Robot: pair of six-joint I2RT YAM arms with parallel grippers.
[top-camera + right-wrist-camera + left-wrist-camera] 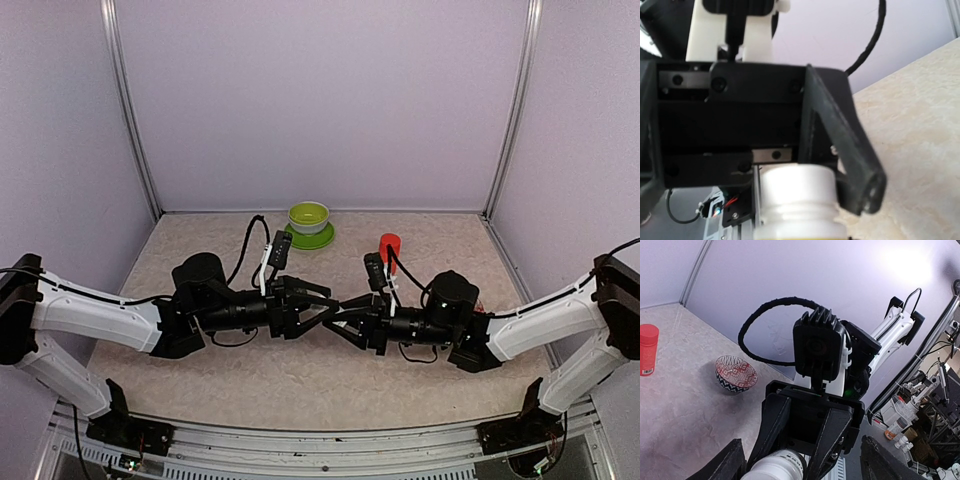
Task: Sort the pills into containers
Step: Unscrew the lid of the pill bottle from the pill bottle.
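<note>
My two grippers meet nose to nose above the middle of the table. My right gripper (pixel 347 320) is shut on a white pill bottle (pixel 776 467), its fingers (pixel 771 427) clamped on the bottle's body. The bottle's white cap (pixel 797 187) points at my left gripper (pixel 322 308). The left gripper is open, its fingers (pixel 860 175) spread on either side of the cap without pressing it. The dark green strip of containers is out of view. No loose pills show.
A red bottle (pixel 389 245) stands behind the right wrist. A lime-green bowl on a saucer (pixel 309 218) sits at the back centre. A red-and-white patterned bowl (pixel 736 373) is on the table by the right arm. Purple walls enclose the table.
</note>
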